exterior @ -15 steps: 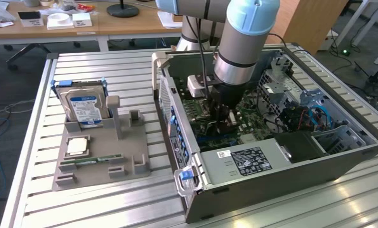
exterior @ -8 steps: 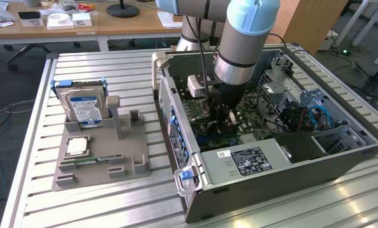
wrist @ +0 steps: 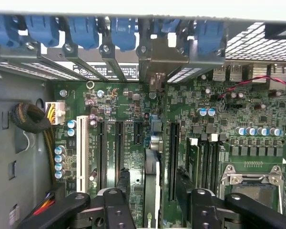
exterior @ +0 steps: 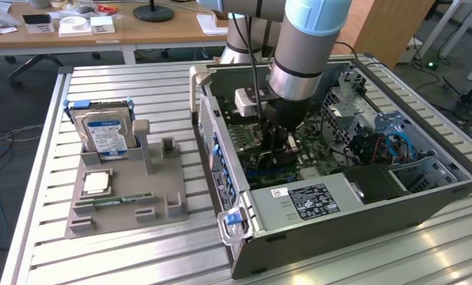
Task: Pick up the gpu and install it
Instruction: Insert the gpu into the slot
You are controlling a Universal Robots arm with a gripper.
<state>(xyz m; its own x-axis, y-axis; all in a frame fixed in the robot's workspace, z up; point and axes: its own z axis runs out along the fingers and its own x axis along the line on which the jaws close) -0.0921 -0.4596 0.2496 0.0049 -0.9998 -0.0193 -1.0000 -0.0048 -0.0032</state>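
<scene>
GPU looks seated: it stands on edge in a slot on the motherboard, its silver bracket up against the rear slot openings of the case. Gripper is inside the case right above the card, jaws spread wide either side of it and apart from it, holding nothing. So pick and insert look done; I can't tell whether the card is fully home or the bracket latched. Room is tight: case walls all round, blue slot clips next to the bracket, CPU socket and cable bundle flanking. The only open way is straight up. Parts stand with the hard drive sits well apart on the table.
</scene>
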